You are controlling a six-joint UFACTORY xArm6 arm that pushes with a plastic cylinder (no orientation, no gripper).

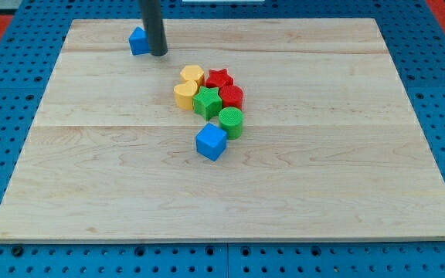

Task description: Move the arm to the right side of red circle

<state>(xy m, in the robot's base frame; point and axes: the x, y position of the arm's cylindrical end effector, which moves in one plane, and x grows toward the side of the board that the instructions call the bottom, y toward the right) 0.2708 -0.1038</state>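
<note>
My tip, the lower end of a smooth dark cylindrical rod, rests on the pale wooden board near the view's top left. There is no claw on it to open or close, only the plain rod end. Touching or just beside my tip, on the view's left of it, sits a small blue block, angular in shape and partly hidden by the rod.

Below my tip and toward the view's right lies a tight cluster of ribbed plastic blocks. The red circle, a short cylinder, sits on the cluster's right edge, well apart from my tip. Beside it are a red star, a green star, a green cylinder and two yellow blocks. A blue cube lies farthest from my tip, at the cluster's lower end.

The board shows straight grain and lies on a blue perforated base.
</note>
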